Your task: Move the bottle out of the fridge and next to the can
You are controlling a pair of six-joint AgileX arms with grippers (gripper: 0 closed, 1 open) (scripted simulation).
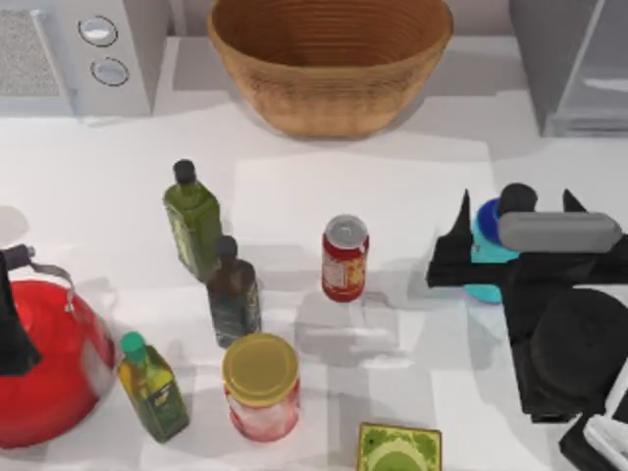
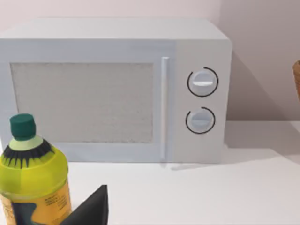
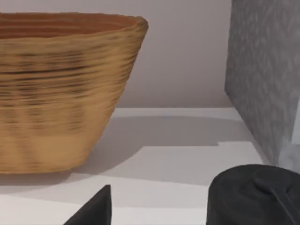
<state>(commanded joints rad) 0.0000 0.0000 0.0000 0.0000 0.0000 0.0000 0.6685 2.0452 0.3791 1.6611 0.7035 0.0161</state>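
My right gripper (image 1: 515,211) is at the right side of the table (image 1: 294,186), with the bottle (image 1: 485,250) between its two black pointed fingers (image 1: 459,221). One finger is on the side of the bottle toward the can and the other on the opposite side. The fingers look open, wide apart, so I do not have hold of it, though the arm hides most of the bottle from above. The bottle is a wide smooth cylinder, teal-cyan, with a blue shoulder and a round black cap (image 3: 253,194). In the right wrist view the cap is just beside one dark fingertip.

The can (image 1: 344,258) stands upright to the left of my right gripper, apart from it, with bare white table in between. It is a small red cylinder with a shiny silver top and a pale label band. The fridge (image 1: 579,64) is behind my right gripper, at the back right corner. It is a grey box with a pale glassy panel, and its grey side looks speckled in the right wrist view. Also behind the gripper, more to the left, is the woven basket (image 1: 329,59), round and ribbed, in tan colour.

My left gripper (image 1: 15,324) is at the left edge of the table, over the glossy red kettle (image 1: 49,373). I cannot tell how its fingers stand.
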